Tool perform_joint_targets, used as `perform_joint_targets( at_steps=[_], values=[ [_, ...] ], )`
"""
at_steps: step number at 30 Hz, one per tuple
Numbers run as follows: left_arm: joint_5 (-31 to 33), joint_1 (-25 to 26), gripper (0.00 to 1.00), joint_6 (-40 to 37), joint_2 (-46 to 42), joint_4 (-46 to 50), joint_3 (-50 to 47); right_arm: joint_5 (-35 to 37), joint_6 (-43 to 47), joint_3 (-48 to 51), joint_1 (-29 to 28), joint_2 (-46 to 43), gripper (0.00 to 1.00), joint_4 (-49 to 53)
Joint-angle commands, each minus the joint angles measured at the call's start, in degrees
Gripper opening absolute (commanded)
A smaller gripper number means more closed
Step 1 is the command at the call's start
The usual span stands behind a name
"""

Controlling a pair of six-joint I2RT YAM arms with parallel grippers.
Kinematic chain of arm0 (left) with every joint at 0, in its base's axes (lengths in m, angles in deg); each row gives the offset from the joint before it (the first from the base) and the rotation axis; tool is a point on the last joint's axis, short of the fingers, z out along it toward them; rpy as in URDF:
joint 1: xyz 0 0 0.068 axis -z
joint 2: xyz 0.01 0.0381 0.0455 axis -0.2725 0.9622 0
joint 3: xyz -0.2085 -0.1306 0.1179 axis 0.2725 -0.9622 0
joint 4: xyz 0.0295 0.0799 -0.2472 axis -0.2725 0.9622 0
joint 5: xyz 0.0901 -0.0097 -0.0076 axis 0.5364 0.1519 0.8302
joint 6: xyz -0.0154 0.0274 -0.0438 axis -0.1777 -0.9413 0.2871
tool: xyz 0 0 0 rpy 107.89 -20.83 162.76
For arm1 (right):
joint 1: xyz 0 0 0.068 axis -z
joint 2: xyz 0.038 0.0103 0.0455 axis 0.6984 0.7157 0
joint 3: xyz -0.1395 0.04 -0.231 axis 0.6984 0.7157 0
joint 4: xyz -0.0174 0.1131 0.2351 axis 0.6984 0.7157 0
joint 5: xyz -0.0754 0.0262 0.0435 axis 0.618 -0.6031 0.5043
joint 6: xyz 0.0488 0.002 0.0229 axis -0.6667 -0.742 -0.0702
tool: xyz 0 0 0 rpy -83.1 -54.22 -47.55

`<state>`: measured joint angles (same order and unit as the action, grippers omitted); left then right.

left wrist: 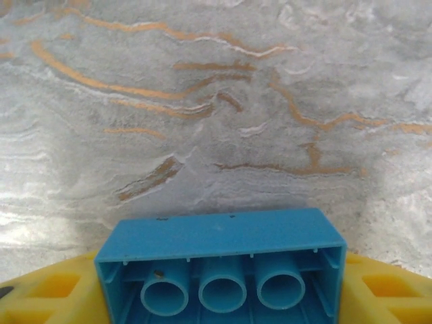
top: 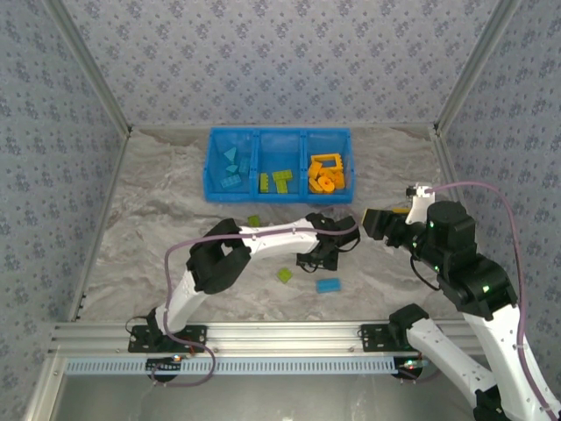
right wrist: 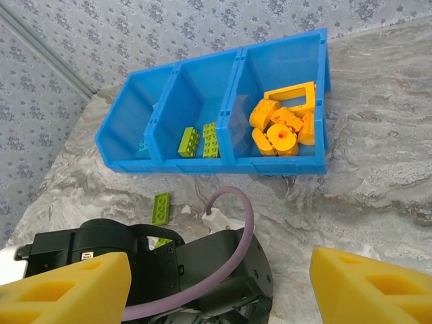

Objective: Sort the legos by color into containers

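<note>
A: Held piece, orientation?
B: The blue brick (left wrist: 219, 236) was clamped between the yellow fingers (left wrist: 40, 297) of the left gripper (left wrist: 219, 290), above the near middle of the table (left wrist: 216, 101). Its long axis ran left to right across the wrist view, spanning the jaws. The hollow underside, with three tubes, faced the camera.
A: Other arm?
B: The right gripper (right wrist: 223, 270) was spread wide with nothing between its fingers, right of centre.
A: Sorted so far?
B: The bin (right wrist: 202, 165) stood at the far middle. It held teal pieces (top: 231, 167) in the left compartment, green bricks (right wrist: 199, 142) in the middle one, and orange pieces (right wrist: 280, 131) with the orange frame (right wrist: 291, 94) in the right one.
A: Surface, room?
B: Grey marbled top with rust-orange veins. Two loose green pieces (top: 285, 274) and a blue piece (top: 328, 285) lay on it near the left gripper; I could not tell whether that blue one was the held brick. The walls (top: 280, 61) were grey patterned paper.
</note>
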<state>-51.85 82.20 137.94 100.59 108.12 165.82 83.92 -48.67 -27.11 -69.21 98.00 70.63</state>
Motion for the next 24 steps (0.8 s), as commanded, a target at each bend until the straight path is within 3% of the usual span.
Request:
perform_joint_targets(
  at_steps=[1,7,10,17,21,24],
  values=[
    [3.77,0.14,0.57,-0.26,-3.25,-0.99,-1.17,-1.56,-0.09,-0.35,-0.42,0.3,0.73,-0.65],
    [10.7,-1.83,0.56,0.24,-17.91,1.89,-8.48,-7.13,1.34,1.83,-1.13,1.55,0.72,-3.33],
    [13.5,-5.25,0.54,-0.53,-26.63,3.87,-12.4,-7.1,0.81,3.37,-5.24,3.81,0.71,-6.67],
    [8.72,-23.01,0.53,-13.7,-38.39,0.23,-16.28,6.74,1.58,1.86,-26.39,17.28,0.71,-15.78],
    [2.16,-35.18,0.52,-19.86,-36.13,-2.38,-13.29,7.51,-0.13,-0.03,-29.13,24.93,0.7,-20.99],
    [-5.4,-43.46,0.53,-16.45,-32.38,-4.94,-11.61,7.59,-1.38,-1.05,-29.45,28.89,0.7,-23.52]
  ],
)
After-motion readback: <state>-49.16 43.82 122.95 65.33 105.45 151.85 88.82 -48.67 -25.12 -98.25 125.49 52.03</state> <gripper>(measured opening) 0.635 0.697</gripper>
